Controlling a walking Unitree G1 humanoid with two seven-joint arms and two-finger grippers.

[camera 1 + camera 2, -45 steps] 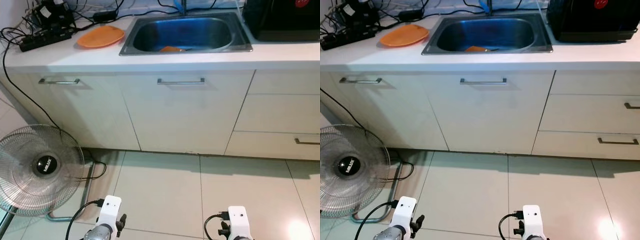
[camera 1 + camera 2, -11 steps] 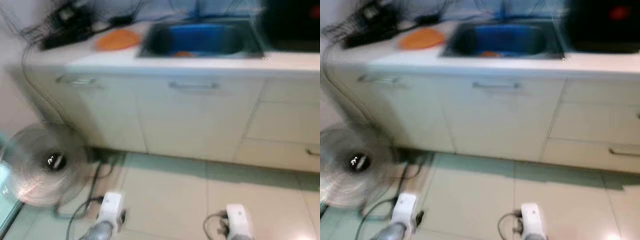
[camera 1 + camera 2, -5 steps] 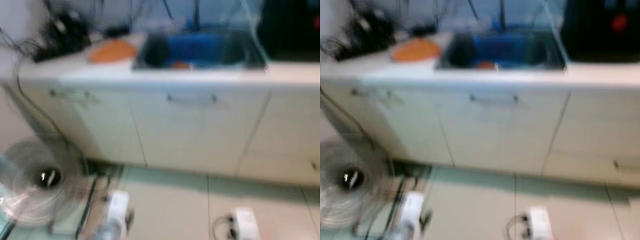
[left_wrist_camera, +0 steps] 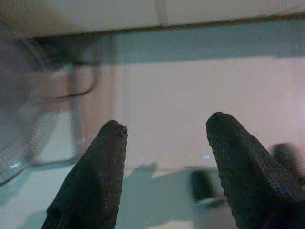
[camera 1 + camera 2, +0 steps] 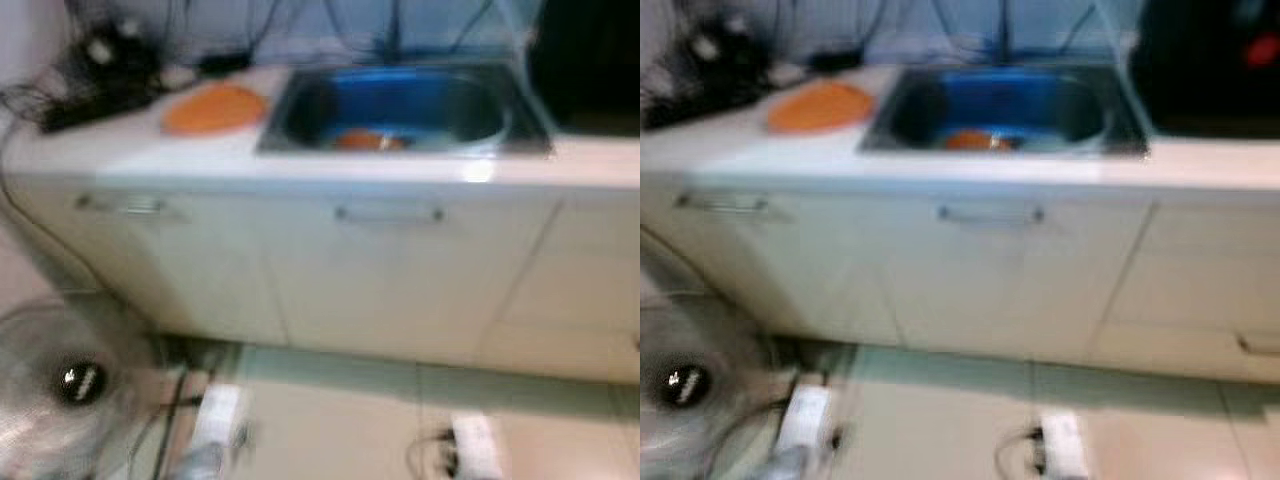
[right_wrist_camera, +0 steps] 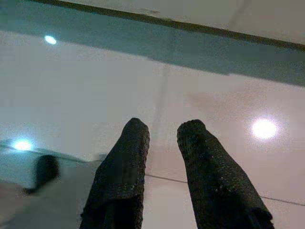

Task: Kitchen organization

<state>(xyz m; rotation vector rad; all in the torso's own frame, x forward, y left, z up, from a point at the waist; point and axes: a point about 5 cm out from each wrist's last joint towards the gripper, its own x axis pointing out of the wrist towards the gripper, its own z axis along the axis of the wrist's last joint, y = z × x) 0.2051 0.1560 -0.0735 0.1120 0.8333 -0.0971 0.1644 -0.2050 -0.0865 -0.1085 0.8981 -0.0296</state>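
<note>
An orange plate (image 5: 213, 108) lies on the white counter (image 5: 120, 160), left of the steel sink (image 5: 300, 112). Inside the sink rests an orange object (image 5: 365, 141), too blurred to name. Both arms hang low over the tiled floor, well short of the counter. In the left wrist view my left gripper (image 4: 164, 138) is open, its fingers (image 4: 107, 157) wide apart and empty. In the right wrist view my right gripper (image 6: 162, 131) is open by a narrow gap, with nothing in it.
A black appliance (image 5: 590, 70) stands on the counter right of the sink. Cables and a power strip (image 5: 90, 95) clutter the counter's left end. A floor fan (image 5: 70, 385) stands at the lower left. Cabinet doors with a handle (image 5: 388, 212) face me.
The whole picture has shifted and blurred, so the camera has moved: the counter and sink now look larger and lower in view. Both arms still hang low.
</note>
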